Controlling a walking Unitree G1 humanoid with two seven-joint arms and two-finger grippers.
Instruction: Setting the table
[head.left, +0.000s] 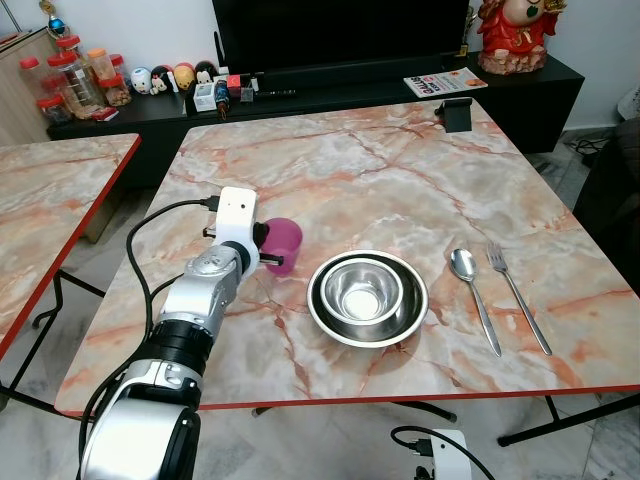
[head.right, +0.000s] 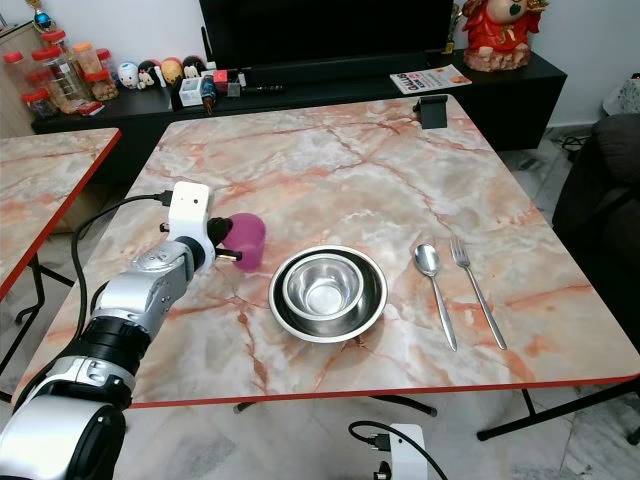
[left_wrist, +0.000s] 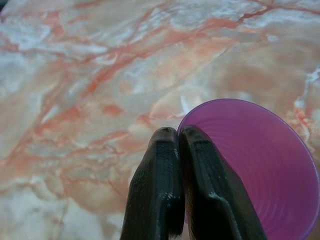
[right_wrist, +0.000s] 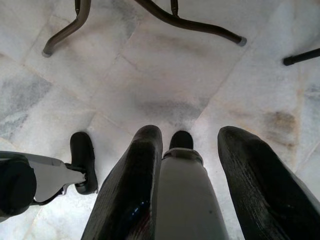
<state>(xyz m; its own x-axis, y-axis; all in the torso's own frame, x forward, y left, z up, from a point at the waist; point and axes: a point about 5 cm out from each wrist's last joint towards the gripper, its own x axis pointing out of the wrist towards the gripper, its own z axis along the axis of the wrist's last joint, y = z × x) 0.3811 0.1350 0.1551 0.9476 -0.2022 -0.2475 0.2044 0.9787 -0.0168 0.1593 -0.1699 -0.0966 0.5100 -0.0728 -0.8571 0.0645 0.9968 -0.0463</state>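
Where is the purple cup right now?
In the head views the purple cup is on the marble table, left of the steel bowls, with the left gripper shut on its rim.

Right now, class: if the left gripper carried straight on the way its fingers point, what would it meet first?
The left gripper is shut on the purple cup's rim. Beyond it lies the marble table; the fingers seem angled down toward it, so bare tabletop probably comes first, though depth is unclear.
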